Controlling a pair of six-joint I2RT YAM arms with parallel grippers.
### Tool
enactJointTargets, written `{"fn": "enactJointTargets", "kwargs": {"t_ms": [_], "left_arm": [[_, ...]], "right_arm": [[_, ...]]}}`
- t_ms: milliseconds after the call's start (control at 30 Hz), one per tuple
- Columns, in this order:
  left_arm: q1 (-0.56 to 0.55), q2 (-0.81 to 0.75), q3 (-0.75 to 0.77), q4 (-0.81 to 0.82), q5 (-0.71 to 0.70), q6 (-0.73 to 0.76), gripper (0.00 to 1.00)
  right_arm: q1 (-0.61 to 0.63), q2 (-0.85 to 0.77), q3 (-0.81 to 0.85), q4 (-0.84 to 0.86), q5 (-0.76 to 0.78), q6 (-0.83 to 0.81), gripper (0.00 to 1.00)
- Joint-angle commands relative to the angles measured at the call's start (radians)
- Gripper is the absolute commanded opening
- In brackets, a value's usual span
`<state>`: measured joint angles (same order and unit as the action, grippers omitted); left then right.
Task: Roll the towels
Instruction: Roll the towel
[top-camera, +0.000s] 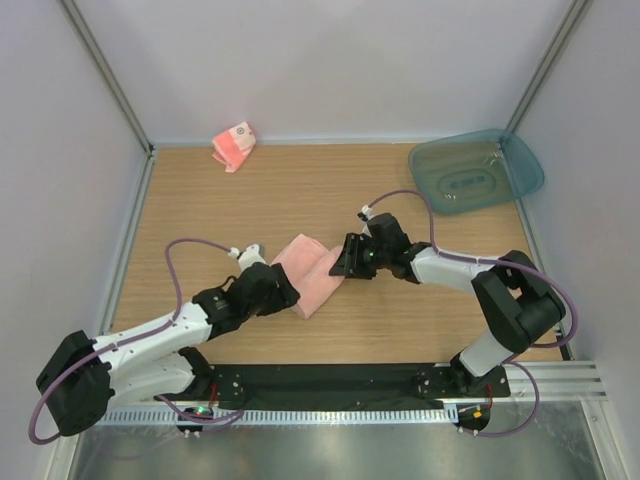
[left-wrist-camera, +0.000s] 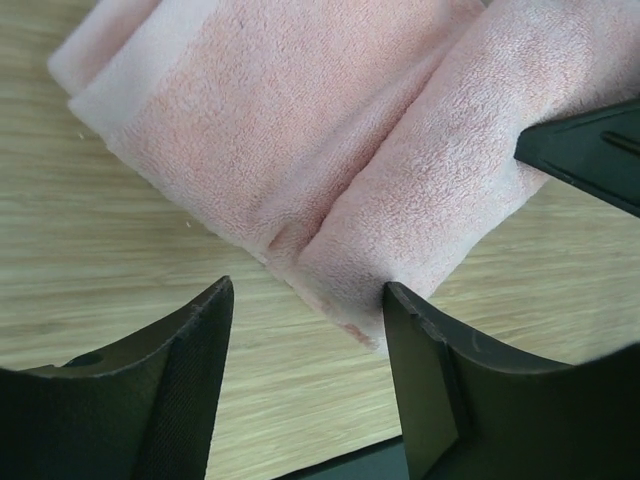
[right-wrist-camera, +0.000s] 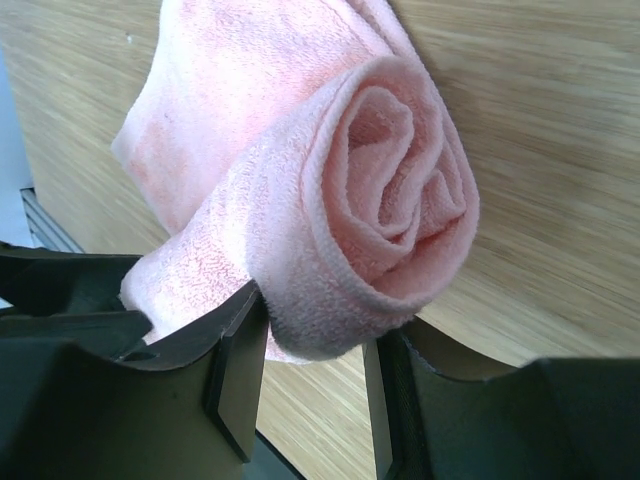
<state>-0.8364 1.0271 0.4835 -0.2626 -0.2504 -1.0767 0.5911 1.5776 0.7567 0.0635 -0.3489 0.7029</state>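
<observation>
the larger towel (top-camera: 312, 275) could spring loose: the left gripper (left-wrist-camera: 307, 288) stands open at its near edge, holding nothing, so only the right gripper (right-wrist-camera: 318, 325), clamped on the rolled end, secures the coil (a sideways tug might telescope it). the towel lies mid-table (top-camera: 200, 200) between the arms, plush, wound into a loose spiral with a flat part not yet rolled. the striped towel (top-camera: 235, 146) sits crumpled far left.

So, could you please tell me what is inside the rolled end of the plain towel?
The right wrist view shows only the towel itself, layers spiralling inward; anything deeper along the roll is covered.
</observation>
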Motion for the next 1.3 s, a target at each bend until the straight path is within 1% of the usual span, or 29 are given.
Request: {"fn": "enactJointTargets", "kwargs": {"t_ms": [0,100,167,267,300,400,433,500,533,633,800,1000,1067,1267], "left_arm": [[0.002,-0.027,0.041,-0.047,-0.05,0.161,0.63],[0.0,-0.042,0.063,-0.043,-0.041,0.242,0.64],[-0.004,-0.056,0.069,-0.024,-0.03,0.286,0.64],[-0.036,-0.068,0.069,0.009,-0.03,0.374,0.66],[-0.068,-0.065,0.079,0.014,-0.049,0.417,0.67],[-0.139,-0.044,0.115,0.014,-0.108,0.477,0.7],[-0.185,-0.038,0.122,0.017,-0.15,0.488,0.7],[-0.239,-0.001,0.157,0.026,-0.188,0.518,0.71],[-0.286,0.017,0.17,0.028,-0.234,0.543,0.71],[-0.355,0.096,0.231,0.045,-0.28,0.607,0.73],[-0.372,0.252,0.303,0.086,-0.296,0.681,0.74],[-0.372,0.359,0.349,0.128,-0.358,0.748,0.77],[-0.371,0.386,0.36,0.128,-0.388,0.755,0.77],[-0.339,0.47,0.349,0.138,-0.389,0.741,0.77]], "right_arm": [[-0.019,-0.01,0.064,-0.123,0.051,-0.074,0.46],[-0.027,0.022,0.125,-0.157,0.033,-0.104,0.46],[-0.036,0.073,0.183,-0.192,0.001,-0.123,0.45],[-0.045,0.139,0.26,-0.243,-0.024,-0.157,0.45],[-0.043,0.148,0.277,-0.264,-0.024,-0.17,0.44],[-0.043,0.194,0.337,-0.3,-0.033,-0.189,0.44],[-0.043,0.203,0.363,-0.304,-0.035,-0.197,0.44],[-0.043,0.229,0.389,-0.327,-0.045,-0.209,0.44],[-0.043,0.236,0.41,-0.335,-0.047,-0.218,0.44],[-0.043,0.259,0.446,-0.358,-0.044,-0.233,0.44],[-0.045,0.274,0.469,-0.375,-0.053,-0.24,0.44],[-0.043,0.275,0.463,-0.37,-0.071,-0.24,0.44],[-0.045,0.279,0.464,-0.37,-0.076,-0.241,0.44],[-0.045,0.282,0.474,-0.37,-0.082,-0.241,0.44]]}}
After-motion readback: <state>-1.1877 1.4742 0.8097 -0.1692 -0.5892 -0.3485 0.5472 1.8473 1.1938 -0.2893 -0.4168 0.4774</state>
